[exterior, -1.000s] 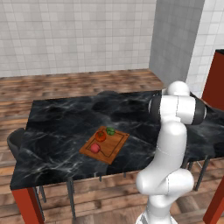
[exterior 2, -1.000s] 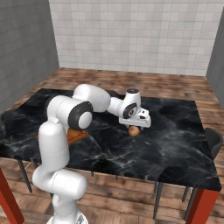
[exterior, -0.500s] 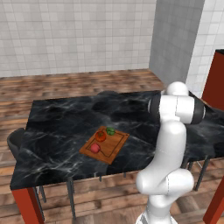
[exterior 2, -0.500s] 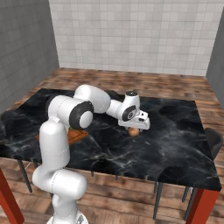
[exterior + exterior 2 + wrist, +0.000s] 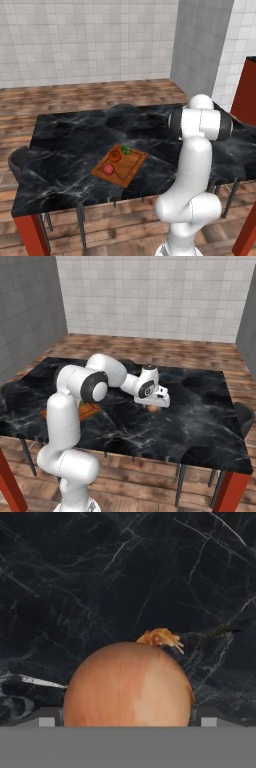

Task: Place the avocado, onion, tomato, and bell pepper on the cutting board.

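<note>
The onion (image 5: 127,684), a pale orange-brown ball with a dry tuft, lies on the black marble table (image 5: 100,572) and fills the space between my fingertips (image 5: 48,721). The gripper (image 5: 154,402) is down over the onion (image 5: 153,408) right of the table's middle, its jaws standing wide and close against both sides. I cannot tell whether they press it. On the wooden cutting board (image 5: 131,169) lie the green avocado (image 5: 126,149), the orange-red tomato (image 5: 115,155) and the red bell pepper (image 5: 109,169). In the right base view my arm hides most of the board (image 5: 89,409).
Dark chairs stand at the table's ends (image 5: 19,159) (image 5: 244,415) and one at its far side (image 5: 123,106). A red cabinet (image 5: 247,90) stands at the right, and tiled walls rise behind a wooden floor.
The hand has sunk a little lower over the onion, and the jaws have come slightly inward. The board and the produce on it have not moved.
</note>
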Available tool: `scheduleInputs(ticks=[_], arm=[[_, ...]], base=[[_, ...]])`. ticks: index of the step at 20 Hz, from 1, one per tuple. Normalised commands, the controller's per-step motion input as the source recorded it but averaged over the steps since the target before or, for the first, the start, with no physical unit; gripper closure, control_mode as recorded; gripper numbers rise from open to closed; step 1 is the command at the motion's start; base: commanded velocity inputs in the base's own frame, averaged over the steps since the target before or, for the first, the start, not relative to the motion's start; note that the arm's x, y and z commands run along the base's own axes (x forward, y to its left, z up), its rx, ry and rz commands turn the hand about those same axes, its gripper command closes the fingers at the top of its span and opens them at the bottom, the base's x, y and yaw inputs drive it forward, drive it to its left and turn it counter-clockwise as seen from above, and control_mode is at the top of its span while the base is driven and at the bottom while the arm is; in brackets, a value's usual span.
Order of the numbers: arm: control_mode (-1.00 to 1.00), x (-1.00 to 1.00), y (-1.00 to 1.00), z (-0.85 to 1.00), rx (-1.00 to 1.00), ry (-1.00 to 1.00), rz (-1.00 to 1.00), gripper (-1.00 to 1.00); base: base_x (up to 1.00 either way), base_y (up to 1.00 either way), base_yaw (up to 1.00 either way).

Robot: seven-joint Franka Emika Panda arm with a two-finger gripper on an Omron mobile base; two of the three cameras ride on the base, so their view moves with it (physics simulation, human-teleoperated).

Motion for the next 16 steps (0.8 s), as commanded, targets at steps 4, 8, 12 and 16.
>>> scheduleInputs(ticks=[4,8,12,16], arm=[[-1.0,0.0,0.08,-0.18,0.0,0.0,0.0,1.0],[-1.0,-0.02,0.0,0.0,0.0,0.0,0.0,1.0],[-1.0,-0.1,0.06,0.19,0.0,-0.07,0.0,1.0],[-1.0,-0.16,0.22,0.38,0.0,-0.11,0.02,1.0]], base=[[0.0,0.0,0.0],[0.0,0.0,0.0],[0.0,0.0,0.0],[0.0,0.0,0.0]])
